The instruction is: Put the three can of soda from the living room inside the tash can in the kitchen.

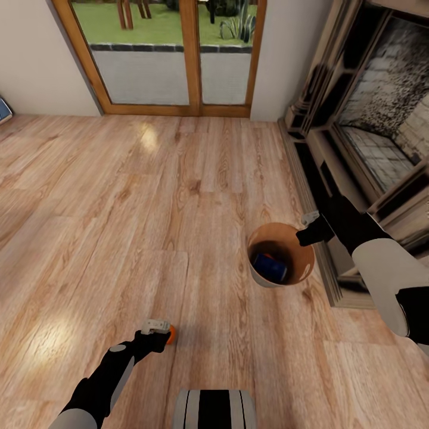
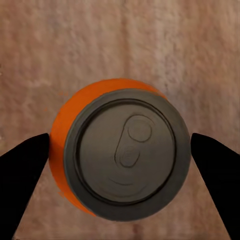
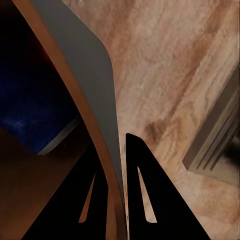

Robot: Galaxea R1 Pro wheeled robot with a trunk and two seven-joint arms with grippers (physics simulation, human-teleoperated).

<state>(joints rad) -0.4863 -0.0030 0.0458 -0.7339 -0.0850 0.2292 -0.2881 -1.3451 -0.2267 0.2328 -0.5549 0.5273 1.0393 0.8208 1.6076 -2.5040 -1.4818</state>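
An orange soda can (image 1: 171, 334) stands on the pale wood floor in front of me at the lower left. My left gripper (image 1: 157, 331) is over it; in the left wrist view the can's grey top (image 2: 125, 152) faces the camera and a black finger presses each side, so the left gripper (image 2: 120, 150) is shut on it. The trash can (image 1: 302, 257) sits tilted beside the fireplace step, copper inside, with a blue can (image 1: 269, 266) in it. My right gripper (image 1: 307, 229) pinches its rim; the right gripper (image 3: 121, 197) straddles the wall (image 3: 85, 65), with the blue can (image 3: 30, 100) inside.
The brick-and-stone fireplace (image 1: 372, 137) with its dark stepped surround runs along the right, close to my right arm. Wood-framed glass doors (image 1: 173, 59) stand at the far wall. Open plank floor (image 1: 119, 208) spreads to the left. My own base (image 1: 214, 408) shows at the bottom edge.
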